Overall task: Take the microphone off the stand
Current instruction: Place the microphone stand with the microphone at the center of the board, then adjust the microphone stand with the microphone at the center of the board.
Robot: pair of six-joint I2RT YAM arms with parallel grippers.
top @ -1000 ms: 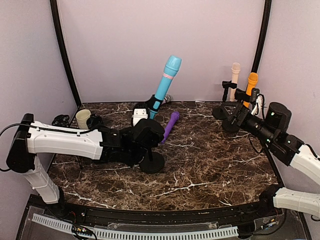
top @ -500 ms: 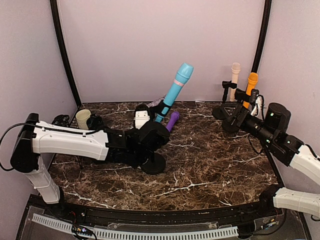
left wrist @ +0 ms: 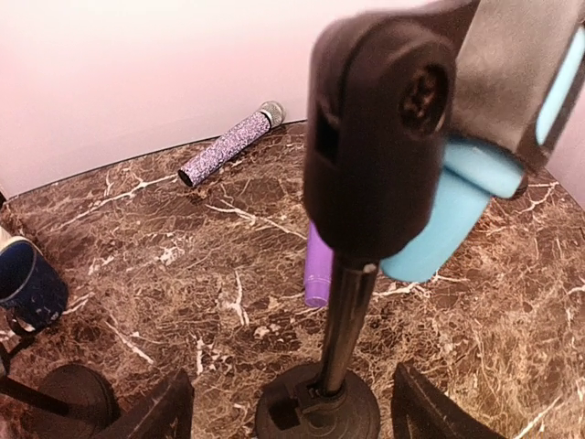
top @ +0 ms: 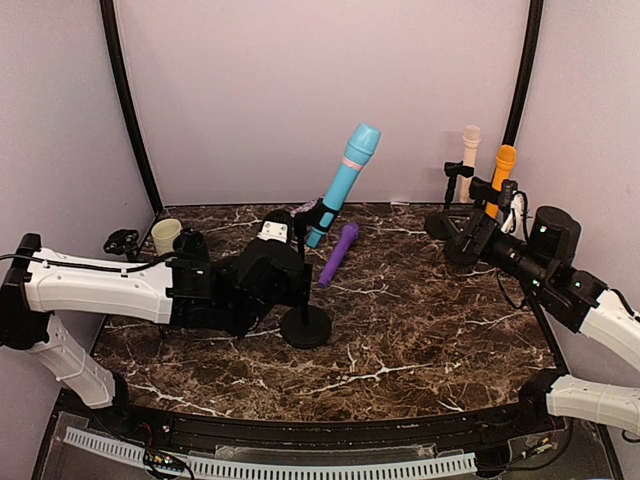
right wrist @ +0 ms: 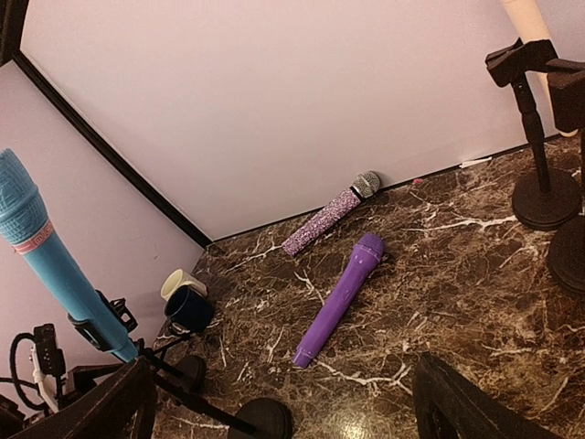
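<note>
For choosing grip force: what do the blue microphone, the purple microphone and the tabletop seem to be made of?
Blue microphone: probably smooth plastic, even colour with a soft sheen.
Purple microphone: probably plastic too, one even colour, fairly matte.
Tabletop: dark brown marble look with white veins, glossy; real stone or printed laminate, I cannot tell.

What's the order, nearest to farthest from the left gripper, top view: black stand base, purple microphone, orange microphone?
1. Black stand base, just in front of the left gripper.
2. Purple microphone, lying flat farther back.
3. Orange microphone, held up at the far right.
</note>
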